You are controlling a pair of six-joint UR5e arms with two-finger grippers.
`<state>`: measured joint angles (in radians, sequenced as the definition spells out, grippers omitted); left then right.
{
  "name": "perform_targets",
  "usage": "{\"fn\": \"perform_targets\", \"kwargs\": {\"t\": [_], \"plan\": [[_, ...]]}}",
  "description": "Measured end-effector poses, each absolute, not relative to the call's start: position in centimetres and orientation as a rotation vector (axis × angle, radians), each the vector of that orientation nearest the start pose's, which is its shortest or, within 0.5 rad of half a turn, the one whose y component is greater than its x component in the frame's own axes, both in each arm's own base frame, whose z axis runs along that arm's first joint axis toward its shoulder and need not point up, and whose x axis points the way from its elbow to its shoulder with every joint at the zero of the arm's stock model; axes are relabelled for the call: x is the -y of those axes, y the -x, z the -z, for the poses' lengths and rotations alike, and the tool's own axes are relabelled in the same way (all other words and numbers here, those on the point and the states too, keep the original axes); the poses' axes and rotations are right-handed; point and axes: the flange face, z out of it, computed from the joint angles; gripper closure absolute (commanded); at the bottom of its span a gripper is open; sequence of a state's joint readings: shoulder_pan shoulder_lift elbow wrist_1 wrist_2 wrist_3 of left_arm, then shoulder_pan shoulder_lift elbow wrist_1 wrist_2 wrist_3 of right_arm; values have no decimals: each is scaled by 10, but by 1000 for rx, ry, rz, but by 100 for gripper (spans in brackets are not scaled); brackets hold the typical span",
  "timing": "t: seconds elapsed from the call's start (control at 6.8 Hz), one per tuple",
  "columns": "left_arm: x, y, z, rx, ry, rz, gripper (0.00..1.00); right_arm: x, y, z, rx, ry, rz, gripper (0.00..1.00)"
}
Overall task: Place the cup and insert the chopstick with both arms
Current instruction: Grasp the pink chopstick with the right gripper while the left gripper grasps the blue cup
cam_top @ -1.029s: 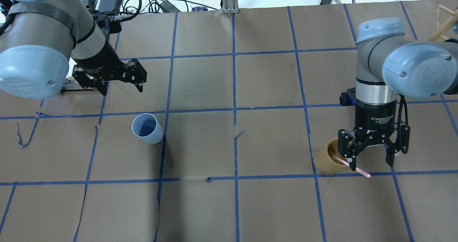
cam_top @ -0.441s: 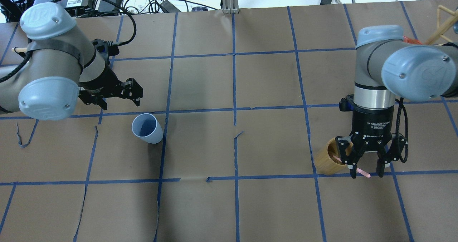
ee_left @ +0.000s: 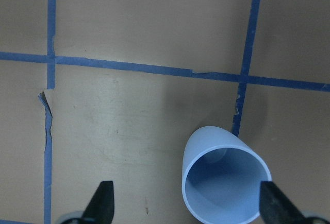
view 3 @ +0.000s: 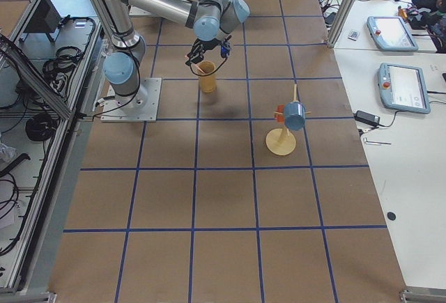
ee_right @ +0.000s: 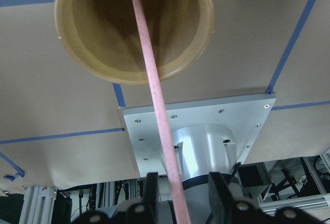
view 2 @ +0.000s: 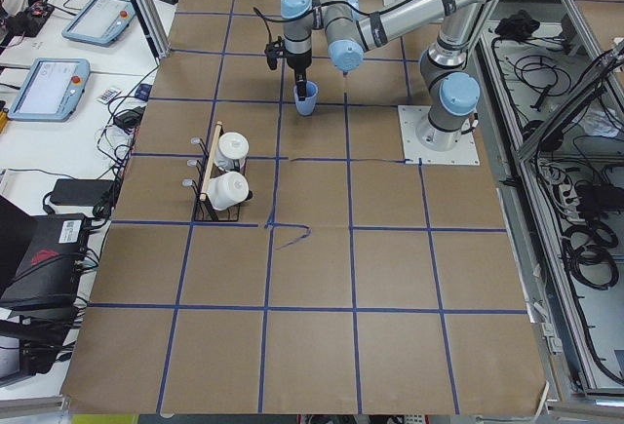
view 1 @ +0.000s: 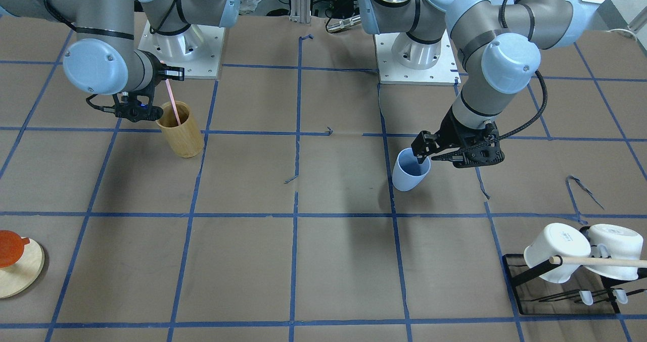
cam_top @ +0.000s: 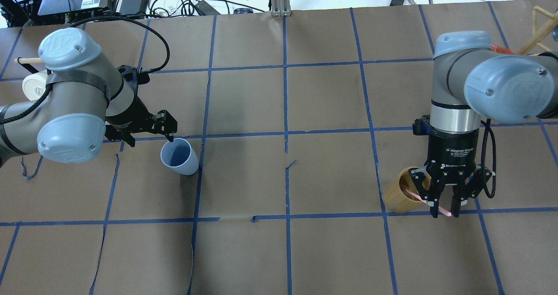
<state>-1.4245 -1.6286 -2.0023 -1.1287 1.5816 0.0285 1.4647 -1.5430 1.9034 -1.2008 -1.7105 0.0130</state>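
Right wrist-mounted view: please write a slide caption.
Pink chopstick leaning out of the bamboo holder, between the open jaws of the right gripper.

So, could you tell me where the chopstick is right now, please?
In the overhead view it is on the right: the chopstick leans in the bamboo holder, its upper end between the fingers of the right gripper.

I see the surface (cam_top: 305,260) from overhead behind, steeply from the front, and far from both ends. Wrist cams close: left on the cup (ee_left: 224,183), right along the chopstick (ee_right: 154,95).
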Motion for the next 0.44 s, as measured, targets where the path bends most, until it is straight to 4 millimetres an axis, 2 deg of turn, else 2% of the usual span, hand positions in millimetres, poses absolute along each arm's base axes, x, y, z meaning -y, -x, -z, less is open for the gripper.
{"fn": "perform_targets", "kwargs": {"t": [0.29, 0.44], "plan": [[478, 63, -280, -3138, 190, -92, 3, 398, -78, -310, -3023, -101, -1159, 69], [479, 63, -275, -3140, 190, -99, 3, 399, -78, -310, -3023, -101, -1158, 73]]}}
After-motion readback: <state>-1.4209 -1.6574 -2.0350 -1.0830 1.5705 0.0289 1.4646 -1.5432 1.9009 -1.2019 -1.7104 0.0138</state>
